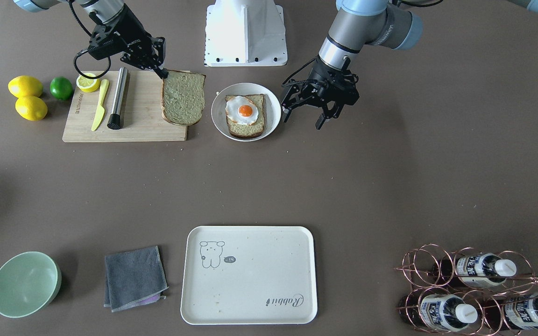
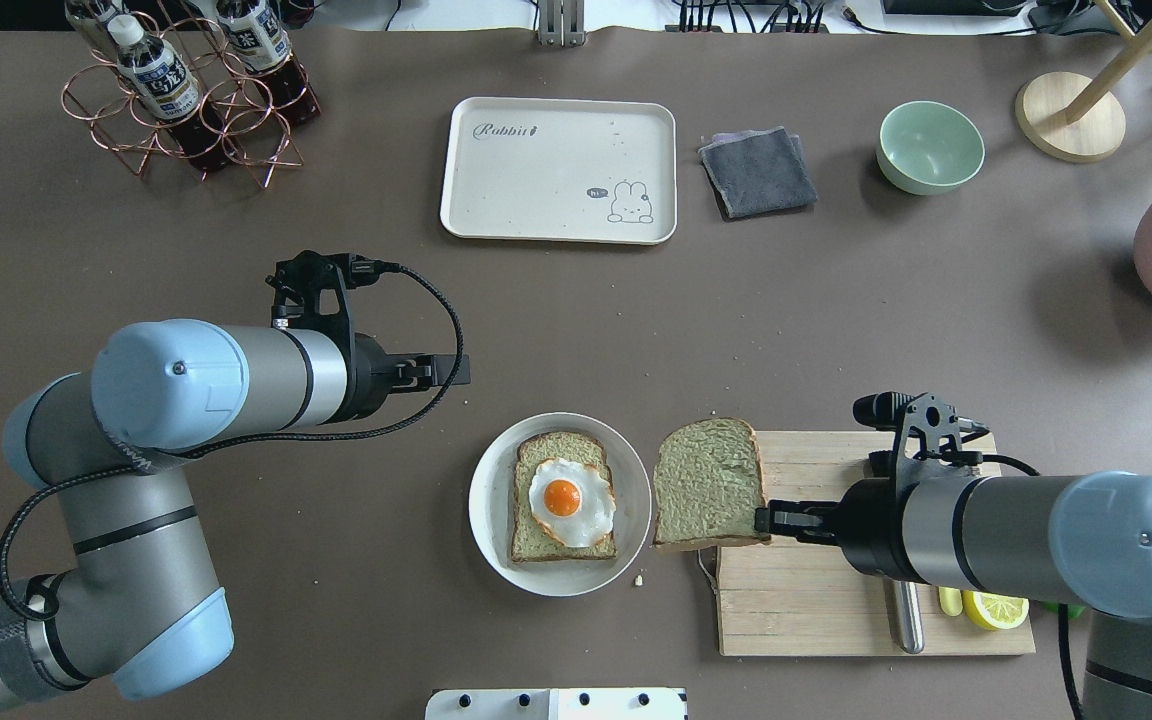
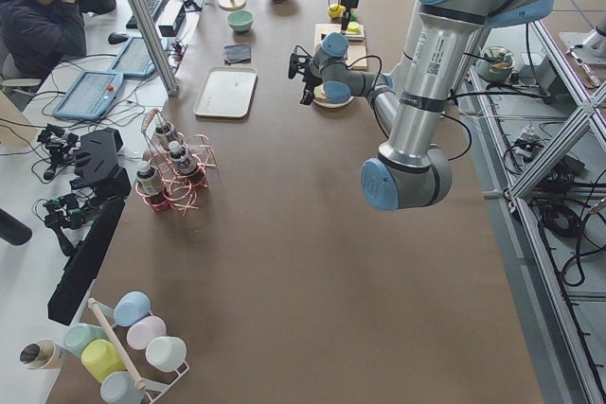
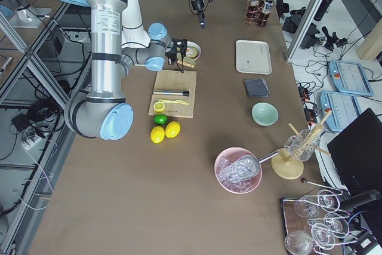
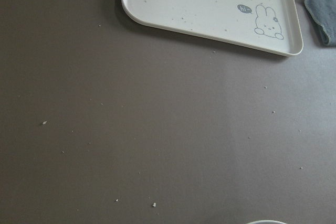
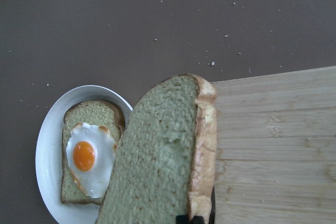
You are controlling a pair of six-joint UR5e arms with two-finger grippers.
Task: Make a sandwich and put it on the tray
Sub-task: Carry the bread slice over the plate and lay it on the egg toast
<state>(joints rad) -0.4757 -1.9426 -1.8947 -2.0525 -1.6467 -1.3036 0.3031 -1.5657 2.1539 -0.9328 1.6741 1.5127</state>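
One bread slice (image 1: 245,122) with a fried egg (image 1: 242,110) on top lies in a round white plate (image 1: 217,116). My right gripper (image 1: 162,73) is shut on the edge of the second bread slice (image 1: 183,98). The slice reaches from the wooden cutting board (image 1: 138,116) towards the plate. In the overhead view the slice (image 2: 709,483) overhangs the board's edge beside the plate (image 2: 484,500). My left gripper (image 1: 302,119) is open and empty, just beside the plate on its other side. The cream tray (image 1: 250,275) lies empty at the far side of the table.
On the board lie a yellow knife (image 1: 100,104), a steel cylinder (image 1: 119,98) and a half lemon (image 1: 88,82). Two lemons (image 1: 25,86) and a lime (image 1: 61,87) sit beside it. A grey cloth (image 1: 134,277), a green bowl (image 1: 24,283) and a bottle rack (image 1: 479,289) flank the tray.
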